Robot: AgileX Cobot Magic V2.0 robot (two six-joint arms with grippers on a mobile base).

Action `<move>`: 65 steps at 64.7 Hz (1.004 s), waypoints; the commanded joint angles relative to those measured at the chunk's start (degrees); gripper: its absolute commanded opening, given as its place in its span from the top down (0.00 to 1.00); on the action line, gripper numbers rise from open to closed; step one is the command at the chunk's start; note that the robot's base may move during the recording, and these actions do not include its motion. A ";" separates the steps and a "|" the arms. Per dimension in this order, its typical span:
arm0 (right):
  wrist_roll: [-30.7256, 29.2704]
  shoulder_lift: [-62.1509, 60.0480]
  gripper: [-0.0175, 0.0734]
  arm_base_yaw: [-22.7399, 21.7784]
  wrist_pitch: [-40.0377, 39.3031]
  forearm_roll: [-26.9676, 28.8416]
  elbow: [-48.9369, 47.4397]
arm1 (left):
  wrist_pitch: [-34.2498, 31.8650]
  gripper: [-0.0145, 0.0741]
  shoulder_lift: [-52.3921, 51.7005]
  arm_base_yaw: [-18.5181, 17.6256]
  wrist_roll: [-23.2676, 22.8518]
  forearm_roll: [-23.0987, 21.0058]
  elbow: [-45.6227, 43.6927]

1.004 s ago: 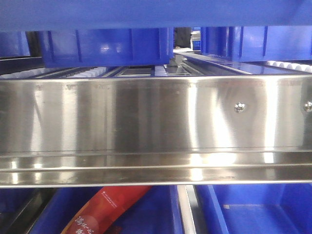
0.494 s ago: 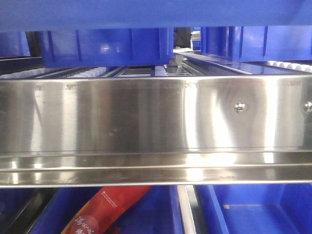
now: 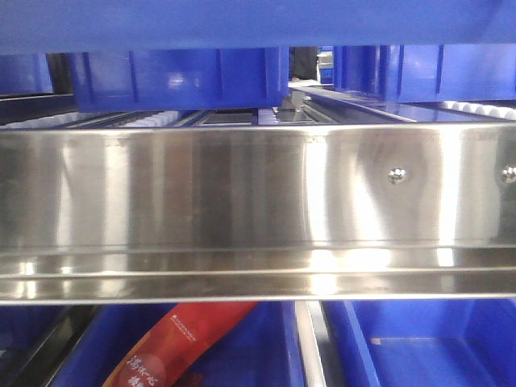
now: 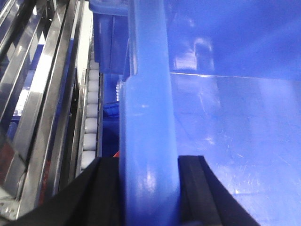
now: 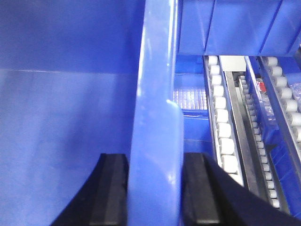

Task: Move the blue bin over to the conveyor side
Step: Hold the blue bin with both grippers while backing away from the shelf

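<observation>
Both hands are on the bin (image 4: 146,108) right now, one on each side wall. In the left wrist view the left hand (image 4: 148,188) is pinching the thick rolled rim, with one black finger (image 4: 101,193) outside the wall and the other inside. Same deal on the other side: the right hand (image 5: 156,188) is clamped on the opposite rim, a finger on either face, and the plastic fills the gap completely.

So the bin sits between the two hands, gripped at both rims, with its glossy inside showing on the inner side of each wrist view. Just outside each wall there's a track of white rollers (image 5: 221,122) in steel channels, on the left in the left view and on the right in the right one. I can't tell from these shots whether the bin's bottom is touching anything.

The front view is mostly a shiny steel rail (image 3: 258,201) with two screws (image 3: 396,175) on its right part. A wide blue strip (image 3: 242,24) runs across the very top, too close to make out. Behind the rail two more blue tubs (image 3: 173,76) stand on the rollers. Under it are lower tubs (image 3: 419,347), and the left one has a red packet (image 3: 181,343) with white lettering lying tilted in it.
</observation>
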 commanded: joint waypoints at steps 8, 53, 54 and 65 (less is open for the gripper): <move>-0.63 -1.41 0.90 -0.05 -5.08 -3.26 -0.90 | -5.59 0.86 -1.19 -0.28 0.28 0.70 -1.03; -0.63 -1.41 0.90 -0.05 -5.08 -3.26 -0.90 | -5.59 0.86 -2.47 -0.28 0.28 0.70 -1.03; -0.63 -1.41 0.90 -0.05 -5.08 -3.26 -0.90 | -5.59 0.86 -2.47 -0.28 0.28 0.70 -1.03; -0.63 -1.41 0.90 -0.05 -5.08 -3.26 -0.90 | -5.59 0.86 -2.60 -0.28 0.28 0.82 -1.03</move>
